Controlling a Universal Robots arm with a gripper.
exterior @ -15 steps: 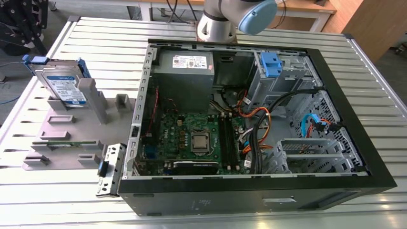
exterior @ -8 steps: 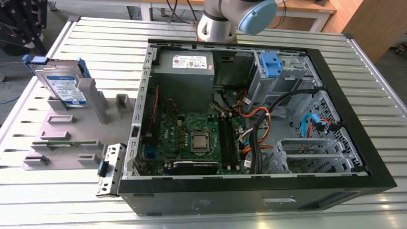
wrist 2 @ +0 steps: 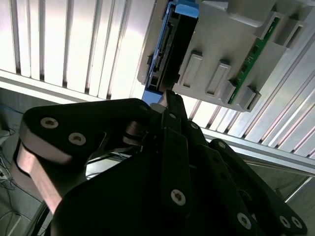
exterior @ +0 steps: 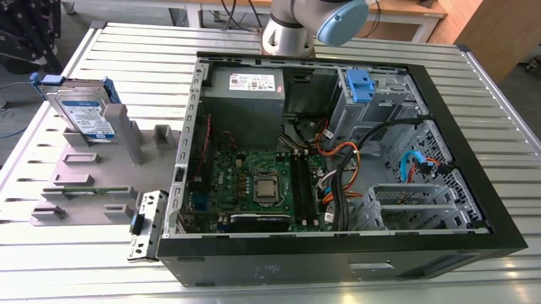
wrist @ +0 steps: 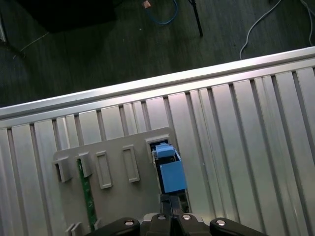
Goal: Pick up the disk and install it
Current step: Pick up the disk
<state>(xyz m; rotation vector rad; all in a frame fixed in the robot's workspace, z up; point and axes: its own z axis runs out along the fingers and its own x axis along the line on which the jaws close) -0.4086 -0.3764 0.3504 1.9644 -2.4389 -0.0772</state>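
The gripper has its fingers drawn narrow, tips together with nothing between them, and it hangs above the disk in both wrist views. The disk stands upright on edge in a slot of the grey holder on the slatted table, at the exterior view's left, well apart from the open computer case.

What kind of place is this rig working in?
Probably a lab or workshop bench for PC assembly: an open computer case on a slatted metal table, with a grey fixture holding the disk upright.
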